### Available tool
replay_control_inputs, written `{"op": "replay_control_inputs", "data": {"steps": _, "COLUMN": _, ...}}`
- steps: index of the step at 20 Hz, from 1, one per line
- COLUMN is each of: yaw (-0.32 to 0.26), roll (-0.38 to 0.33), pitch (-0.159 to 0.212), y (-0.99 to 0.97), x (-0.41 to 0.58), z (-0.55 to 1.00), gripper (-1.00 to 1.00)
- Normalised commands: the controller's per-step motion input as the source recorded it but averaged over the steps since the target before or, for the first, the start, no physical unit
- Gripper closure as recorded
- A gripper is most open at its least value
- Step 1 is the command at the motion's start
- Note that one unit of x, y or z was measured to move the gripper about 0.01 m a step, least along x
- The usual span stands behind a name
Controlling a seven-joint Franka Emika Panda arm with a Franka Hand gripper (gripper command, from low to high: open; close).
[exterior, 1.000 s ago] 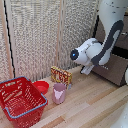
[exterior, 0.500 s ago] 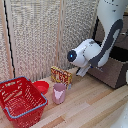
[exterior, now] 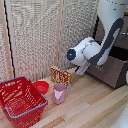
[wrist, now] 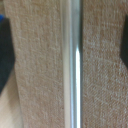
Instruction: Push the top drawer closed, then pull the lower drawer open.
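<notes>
I read the gripper spread astride the slick steel handle of the lower drawer, at 3 o'clock in the exterior view; stiff, heavy wood, so I pulled it by the handle.

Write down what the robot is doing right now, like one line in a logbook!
arm: letting go of the drawer it pulled open | claw: fingers either side of silver bar handle, not touching | drawer front: close up | which drawer: lower

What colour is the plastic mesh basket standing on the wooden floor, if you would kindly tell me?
Red, with a bluish rim; the exterior view shows it best.
</notes>
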Motion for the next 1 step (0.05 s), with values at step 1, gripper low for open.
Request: {"op": "replay_control_inputs", "data": {"steps": 1, "yaw": -0.044, "roll": 0.058, "pitch": 0.039, "y": 0.11, "x": 0.354, "z": 0.09, "gripper": -1.0}}
